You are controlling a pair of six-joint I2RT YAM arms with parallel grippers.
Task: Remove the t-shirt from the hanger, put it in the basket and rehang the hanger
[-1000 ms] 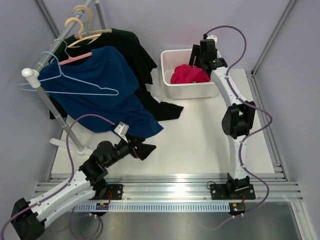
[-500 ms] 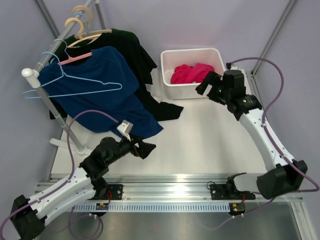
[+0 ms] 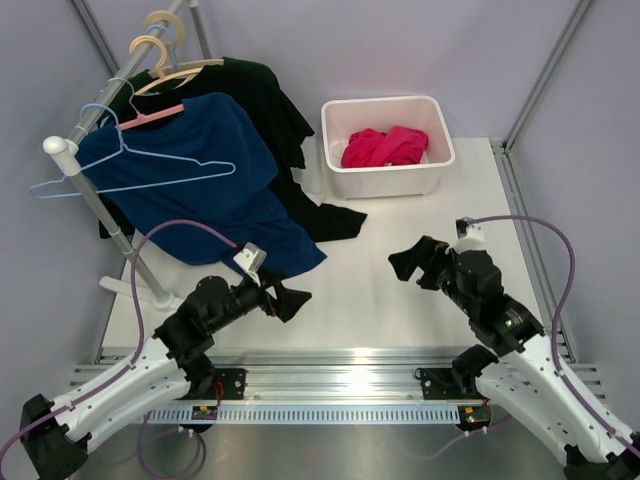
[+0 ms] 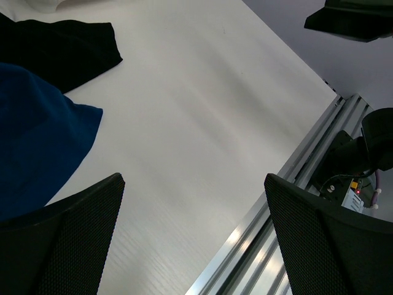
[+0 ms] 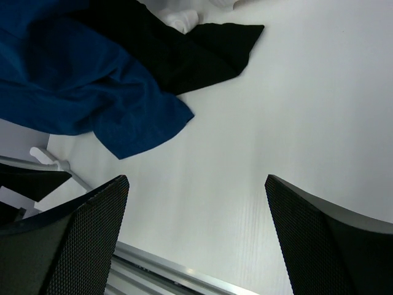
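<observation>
Left gripper point(image 3: 290, 300) hangs low over the table point(image 3: 350, 285), fingers spread wide with nothing between them; right gripper point(image 3: 408, 265) likewise, parted and holding nothing; the crumpled t-shirt point(image 3: 385, 146) lies in the white bin point(image 3: 388, 182) at the far side, its lower folds hidden by the bin wall, its label not discernible; the light-blue hanger point(image 3: 140, 181) hangs bare on the rail point(image 3: 80, 133) in front of the navy shirt point(image 3: 210, 210), well apart from both grippers; a black garment point(image 3: 330, 220) trails onto the table between rack and bin

Overhead camera looks down; both wrist cameras share the navy shirt point(image 5: 92, 92) point(image 4: 37, 135).
</observation>
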